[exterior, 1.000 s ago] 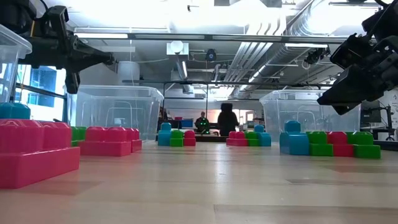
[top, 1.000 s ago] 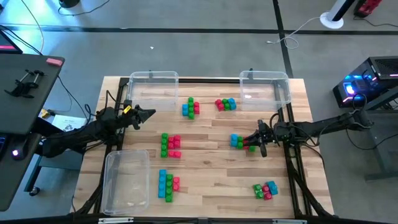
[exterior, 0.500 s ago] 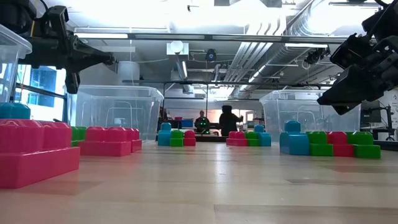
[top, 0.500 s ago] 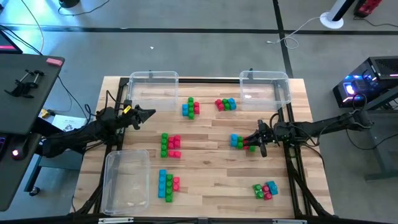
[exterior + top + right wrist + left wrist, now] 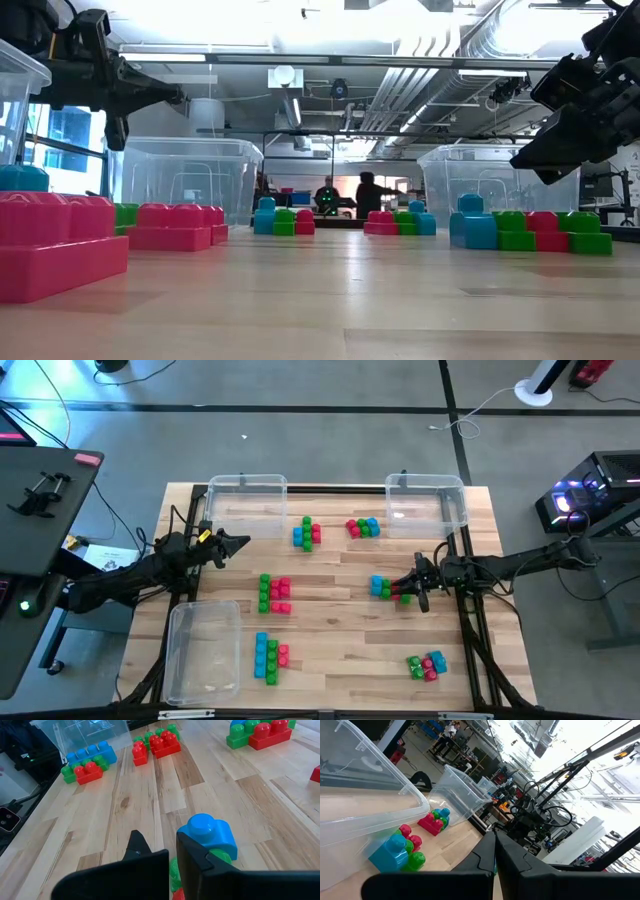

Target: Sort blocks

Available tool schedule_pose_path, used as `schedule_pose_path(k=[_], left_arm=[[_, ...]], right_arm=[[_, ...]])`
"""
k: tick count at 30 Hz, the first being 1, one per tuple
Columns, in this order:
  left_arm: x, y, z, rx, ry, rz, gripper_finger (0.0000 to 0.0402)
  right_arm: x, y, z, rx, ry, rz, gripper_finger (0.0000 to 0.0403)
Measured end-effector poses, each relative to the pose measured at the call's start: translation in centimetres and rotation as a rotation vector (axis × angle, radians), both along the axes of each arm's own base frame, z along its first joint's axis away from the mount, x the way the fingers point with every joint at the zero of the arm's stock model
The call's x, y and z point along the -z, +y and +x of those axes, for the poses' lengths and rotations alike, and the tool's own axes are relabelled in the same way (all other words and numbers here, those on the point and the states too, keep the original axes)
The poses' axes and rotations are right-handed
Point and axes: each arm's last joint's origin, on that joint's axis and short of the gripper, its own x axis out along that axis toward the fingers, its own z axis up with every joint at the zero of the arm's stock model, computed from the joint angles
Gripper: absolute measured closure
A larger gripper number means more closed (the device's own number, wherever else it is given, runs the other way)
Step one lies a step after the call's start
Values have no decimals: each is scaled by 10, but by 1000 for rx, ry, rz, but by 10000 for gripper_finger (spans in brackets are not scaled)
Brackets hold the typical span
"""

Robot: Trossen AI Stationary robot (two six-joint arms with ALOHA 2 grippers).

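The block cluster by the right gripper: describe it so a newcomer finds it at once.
On the wooden table, follow the right arm inward from the right edge to its gripper. The block cluster lies at its tip, alone among the six in having a gripper at it.

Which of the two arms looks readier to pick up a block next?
Probably the right. Its gripper sits right at a block cluster, a blue block just ahead of it. The left gripper hovers over bare table, jaws shut, away from any blocks.

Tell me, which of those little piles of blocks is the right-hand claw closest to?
The right gripper is at the blue, green and red cluster right of the table's middle, its tips over that cluster's blocks. The other five clusters all lie well away from it.
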Motion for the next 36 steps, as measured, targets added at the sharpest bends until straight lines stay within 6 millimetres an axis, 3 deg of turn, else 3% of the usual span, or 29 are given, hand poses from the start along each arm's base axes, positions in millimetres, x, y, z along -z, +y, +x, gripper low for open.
schedule_pose_path(k=[7,11,19,23,26,30,33,36], left_arm=[[-2,0,0,3,-35,-33,402],[-10,0,-1,31,-215,-304,402],[-18,11,-8,-379,-526,-506,402],[-39,9,-1,-325,-641,-495,402],[-72,2,15,-252,-577,-370,401],[-107,-6,54,-191,-390,-203,401],[-121,-14,86,-54,-268,-86,402],[-122,-21,114,105,-172,-3,402]], right_arm=[[0,0,0,0,0,0,402],[0,0,0,0,0,0,402],[0,0,0,-1,0,0,402],[0,0,0,0,0,0,402],[0,0,0,0,4,0,402],[1,0,0,0,10,-1,402],[1,0,0,-1,10,-4,402],[1,-1,0,-44,0,-163,402]])
